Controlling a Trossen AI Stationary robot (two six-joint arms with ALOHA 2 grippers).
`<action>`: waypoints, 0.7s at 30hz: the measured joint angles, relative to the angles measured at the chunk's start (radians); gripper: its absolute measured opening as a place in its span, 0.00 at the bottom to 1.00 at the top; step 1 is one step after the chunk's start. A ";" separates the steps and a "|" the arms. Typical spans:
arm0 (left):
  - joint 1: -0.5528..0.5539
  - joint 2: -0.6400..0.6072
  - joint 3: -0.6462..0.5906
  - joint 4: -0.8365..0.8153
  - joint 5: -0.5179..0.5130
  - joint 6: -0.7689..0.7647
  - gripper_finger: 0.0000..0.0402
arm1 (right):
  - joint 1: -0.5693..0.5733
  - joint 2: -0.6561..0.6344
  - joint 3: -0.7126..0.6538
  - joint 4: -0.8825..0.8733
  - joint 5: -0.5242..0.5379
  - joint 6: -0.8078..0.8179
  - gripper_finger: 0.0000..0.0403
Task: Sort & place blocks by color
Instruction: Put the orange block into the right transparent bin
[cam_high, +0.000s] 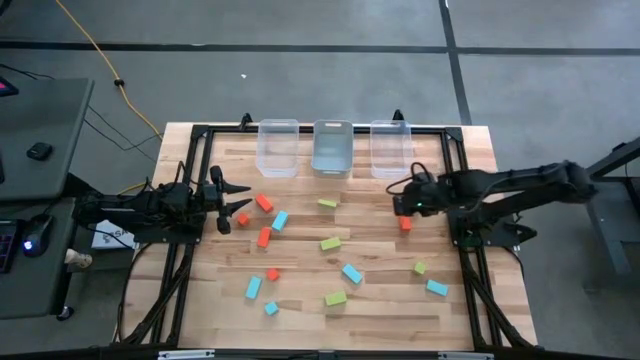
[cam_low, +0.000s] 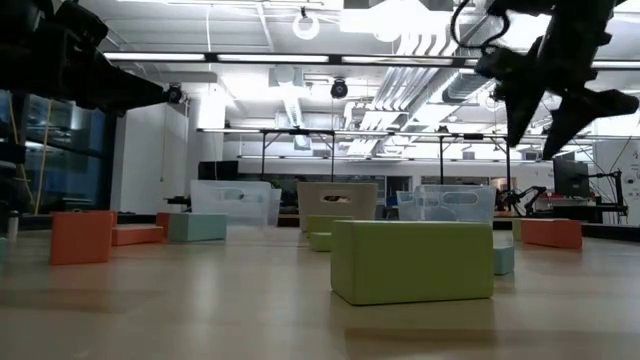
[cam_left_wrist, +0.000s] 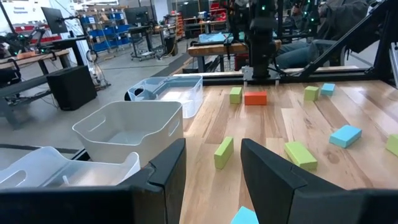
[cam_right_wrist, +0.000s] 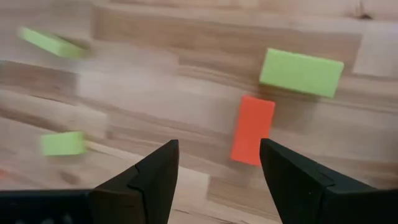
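Red-orange, light blue and lime green blocks lie scattered flat on the wooden table (cam_high: 380, 320). My right gripper (cam_high: 400, 203) (cam_right_wrist: 217, 152) hangs open above the table, fingers pointing down, just beyond a red-orange bar (cam_high: 405, 223) (cam_right_wrist: 253, 129) that lies flat. A green bar (cam_right_wrist: 301, 71) lies close to it. My left gripper (cam_high: 245, 198) (cam_left_wrist: 211, 155) is open and level at the table's left side, next to a red-orange block (cam_high: 264, 203). In the low view a green bar (cam_low: 412, 262) lies nearest, with my right gripper (cam_low: 545, 125) high above it.
Two clear bins (cam_high: 278, 147) (cam_high: 332, 148) (cam_high: 390, 147) with a grey bin between them stand in a row at the table's far edge. A black frame (cam_high: 455, 170) runs around the table. Blue blocks (cam_high: 352, 272) and green blocks (cam_high: 331, 243) fill the middle and near part.
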 joint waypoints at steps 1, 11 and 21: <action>0.000 0.000 0.000 0.000 0.000 0.000 0.33 | 0.001 0.022 0.000 -0.003 -0.010 0.000 0.54; 0.000 0.000 0.000 0.000 0.000 -0.002 0.33 | 0.003 0.212 0.000 -0.005 -0.070 0.000 0.54; 0.000 0.000 0.000 0.001 0.000 -0.012 0.33 | 0.003 0.309 0.000 -0.001 -0.060 0.003 0.54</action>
